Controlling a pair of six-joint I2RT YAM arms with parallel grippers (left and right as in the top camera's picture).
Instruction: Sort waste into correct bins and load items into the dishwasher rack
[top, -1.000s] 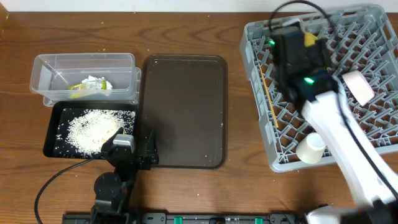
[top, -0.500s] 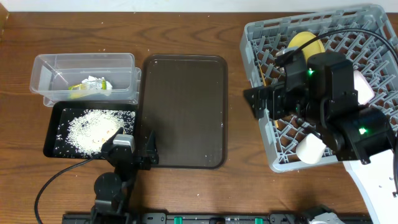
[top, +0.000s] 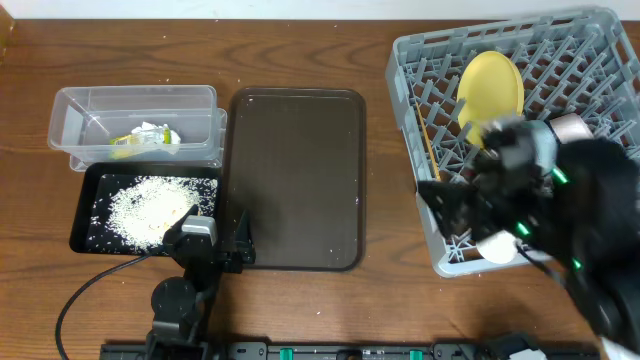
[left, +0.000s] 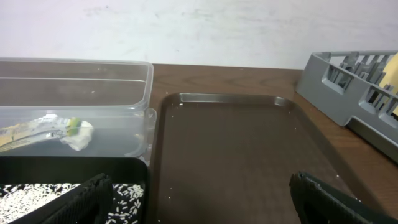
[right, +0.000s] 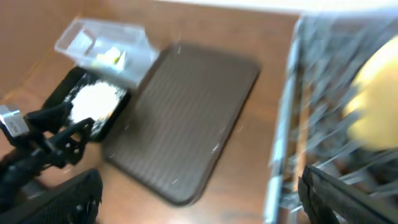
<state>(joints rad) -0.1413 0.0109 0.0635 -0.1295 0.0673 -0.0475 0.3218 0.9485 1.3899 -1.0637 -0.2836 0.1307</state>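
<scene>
Right gripper (right: 205, 196), blurred overhead, hangs above the near-left corner of the dishwasher rack (top: 408, 70), fingers apart and empty. The yellow plate (top: 490, 85) stands on edge inside. Left gripper (left: 200, 186) gapes wide over the near edge of the bare brown tray (top: 295, 180), beside the black tray (top: 85, 215) holding rice (top: 145, 205).

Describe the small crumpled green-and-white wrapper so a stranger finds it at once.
Look at the left side of the wooden table, where a clear rectangular plastic tub sits behind a shallow black tray of white rice grains. Inside the tub lies the small crumpled green-and-white wrapper, its only content.
</scene>
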